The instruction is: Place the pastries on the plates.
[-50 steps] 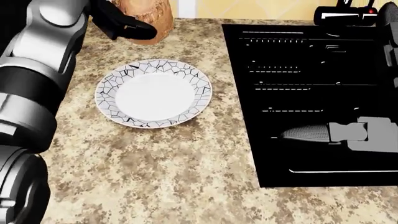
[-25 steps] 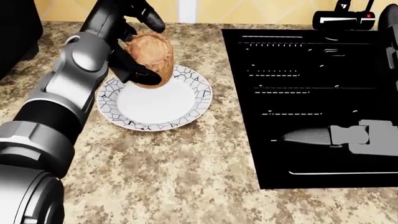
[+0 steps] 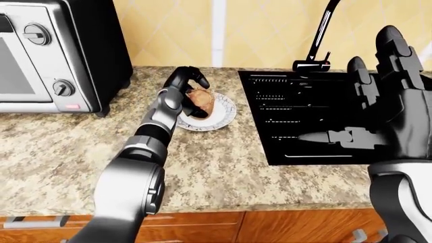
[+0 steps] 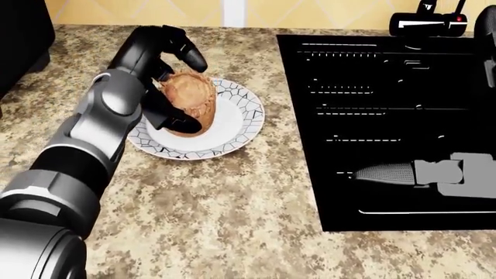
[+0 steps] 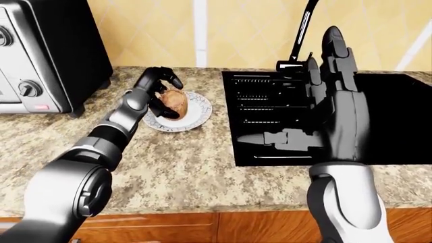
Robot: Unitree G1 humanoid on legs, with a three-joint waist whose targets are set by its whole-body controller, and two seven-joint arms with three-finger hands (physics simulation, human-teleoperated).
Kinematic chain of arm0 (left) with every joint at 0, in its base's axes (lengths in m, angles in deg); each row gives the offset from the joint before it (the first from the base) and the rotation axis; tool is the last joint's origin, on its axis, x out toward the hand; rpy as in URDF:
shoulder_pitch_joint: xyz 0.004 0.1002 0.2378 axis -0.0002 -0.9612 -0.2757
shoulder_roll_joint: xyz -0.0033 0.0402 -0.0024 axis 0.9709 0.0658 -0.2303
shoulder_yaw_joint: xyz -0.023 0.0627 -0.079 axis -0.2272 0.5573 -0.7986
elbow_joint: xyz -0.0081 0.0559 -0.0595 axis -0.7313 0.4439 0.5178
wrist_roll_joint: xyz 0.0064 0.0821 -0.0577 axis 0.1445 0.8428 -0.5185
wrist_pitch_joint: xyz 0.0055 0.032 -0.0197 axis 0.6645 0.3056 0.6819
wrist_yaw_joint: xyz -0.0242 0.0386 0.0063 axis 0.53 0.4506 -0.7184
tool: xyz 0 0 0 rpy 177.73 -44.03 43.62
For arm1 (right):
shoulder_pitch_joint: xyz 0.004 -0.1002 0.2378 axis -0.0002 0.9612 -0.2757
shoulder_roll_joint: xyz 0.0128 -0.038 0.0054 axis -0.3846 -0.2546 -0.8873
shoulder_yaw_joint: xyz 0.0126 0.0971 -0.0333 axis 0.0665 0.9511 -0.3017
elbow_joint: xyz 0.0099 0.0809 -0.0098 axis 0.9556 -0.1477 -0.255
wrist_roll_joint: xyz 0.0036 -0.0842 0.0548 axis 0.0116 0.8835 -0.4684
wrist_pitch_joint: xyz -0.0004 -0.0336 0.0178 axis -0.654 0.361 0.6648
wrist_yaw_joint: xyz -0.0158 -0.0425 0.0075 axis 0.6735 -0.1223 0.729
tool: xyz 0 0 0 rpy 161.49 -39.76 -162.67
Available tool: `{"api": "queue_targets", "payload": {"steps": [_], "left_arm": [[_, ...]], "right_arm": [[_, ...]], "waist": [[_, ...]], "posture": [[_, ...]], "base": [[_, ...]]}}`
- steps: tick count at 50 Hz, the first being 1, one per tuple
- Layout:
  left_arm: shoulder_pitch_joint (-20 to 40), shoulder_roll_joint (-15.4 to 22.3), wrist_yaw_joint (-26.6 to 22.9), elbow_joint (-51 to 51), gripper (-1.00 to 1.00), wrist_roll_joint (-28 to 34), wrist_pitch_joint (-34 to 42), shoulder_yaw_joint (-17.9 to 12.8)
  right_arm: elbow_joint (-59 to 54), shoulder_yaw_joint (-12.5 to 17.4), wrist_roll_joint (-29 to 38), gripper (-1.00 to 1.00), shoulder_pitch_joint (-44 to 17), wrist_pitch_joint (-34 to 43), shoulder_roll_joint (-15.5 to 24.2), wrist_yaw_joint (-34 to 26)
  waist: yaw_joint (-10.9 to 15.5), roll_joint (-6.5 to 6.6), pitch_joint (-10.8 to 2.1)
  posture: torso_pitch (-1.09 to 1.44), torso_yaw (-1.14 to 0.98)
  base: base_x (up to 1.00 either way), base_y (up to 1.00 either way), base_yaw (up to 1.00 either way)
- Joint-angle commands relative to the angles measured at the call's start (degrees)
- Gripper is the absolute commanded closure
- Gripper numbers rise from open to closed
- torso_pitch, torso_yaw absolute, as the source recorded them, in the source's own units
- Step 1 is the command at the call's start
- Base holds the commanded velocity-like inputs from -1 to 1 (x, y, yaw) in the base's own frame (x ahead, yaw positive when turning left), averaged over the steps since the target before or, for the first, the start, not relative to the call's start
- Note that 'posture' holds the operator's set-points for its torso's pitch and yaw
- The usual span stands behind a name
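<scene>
A brown, lumpy pastry stands on the left part of a white plate with a black crackle rim, on the granite counter. My left hand is shut on the pastry, with fingers curled over its top and the thumb under its lower side. The arm comes in from the lower left and hides the plate's left edge. My right hand is raised over the black sink, open, with fingers straight up and the thumb pointing left. No other pastry or plate shows.
A black sink fills the right of the head view, with a black faucet at its top edge. A silver toaster oven stands at the upper left. The counter edge runs above wooden cabinets.
My left hand has carried the pastry down the head view, from beyond the plate's top edge onto the plate. The right hand has barely moved.
</scene>
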Motion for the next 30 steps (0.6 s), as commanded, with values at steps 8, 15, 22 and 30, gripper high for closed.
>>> {"api": "queue_targets", "payload": {"steps": [8, 15, 22, 30], "left_arm": [[1.97, 0.26, 0.81, -2.47, 0.9, -0.28, -1.47, -0.45], [1.73, 0.16, 0.8, -2.37, 0.66, -0.14, -1.64, -0.38], [1.47, 0.09, 1.1, -2.26, 0.56, 0.03, -2.03, -0.43], [1.36, 0.01, 0.68, -2.16, 0.27, 0.43, -1.85, -0.39]], "right_arm": [[0.84, 0.12, 1.14, -1.0, -0.8, -1.95, -0.01, -0.46], [0.95, 0.23, 1.6, -1.0, -0.77, -1.89, -0.12, -0.91], [1.06, 0.42, 1.71, -1.0, -0.83, -1.68, -0.13, -1.1], [1.17, 0.78, 1.43, -1.0, -1.61, -0.83, 0.15, -1.13]], "waist": [[0.0, 0.0, -1.37], [-0.06, 0.04, -1.51], [-0.1, 0.08, -1.58], [-0.12, 0.09, -1.65]], "posture": [[-0.14, -0.01], [-0.14, -0.01], [-0.14, -0.01], [-0.14, -0.01]], "base": [[0.0, 0.0, 0.0], [0.0, 0.0, 0.0], [0.0, 0.0, 0.0], [0.0, 0.0, 0.0]]}}
